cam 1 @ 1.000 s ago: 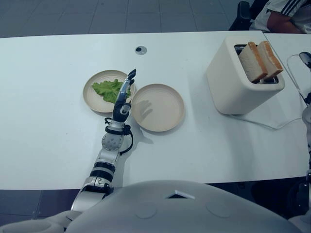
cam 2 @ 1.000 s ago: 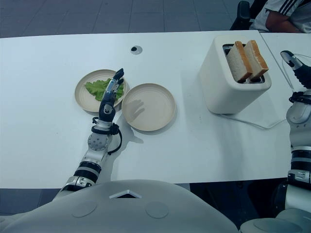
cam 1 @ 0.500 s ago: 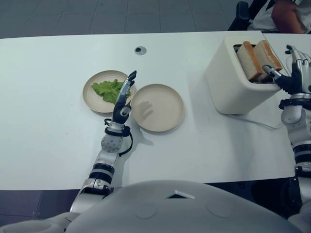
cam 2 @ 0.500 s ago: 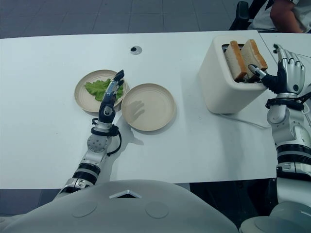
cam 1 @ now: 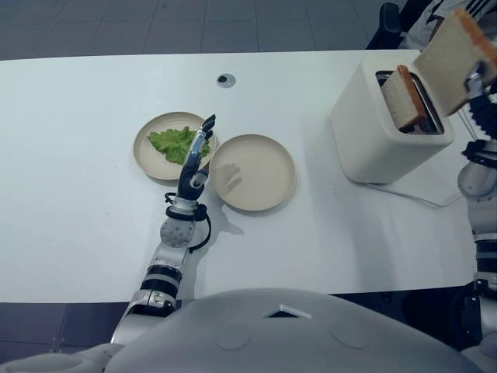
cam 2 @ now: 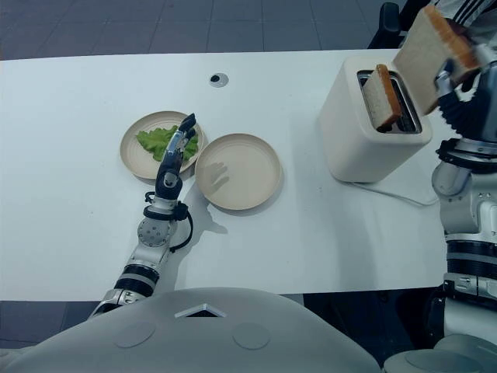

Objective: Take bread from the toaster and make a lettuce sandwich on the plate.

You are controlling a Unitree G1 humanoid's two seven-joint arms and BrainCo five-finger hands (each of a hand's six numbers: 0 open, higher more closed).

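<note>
Bread slice (cam 2: 425, 48), grasped by the right robot hand (cam 2: 467, 97), hangs above the toaster (cam 2: 365, 136) at the tabletop's (cam 2: 70, 202) 2 o'clock; another slice (cam 2: 382, 97) sits in its slot. Left robot hand (cam 2: 174, 152), released, hovers at 9 o'clock of the empty plate (cam 2: 241, 175), beside the lettuce (cam 2: 155, 142).

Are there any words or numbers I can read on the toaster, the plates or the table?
None: no words, numbers or signs show on the toaster, the lettuce plate, the empty plate or the table.
</note>
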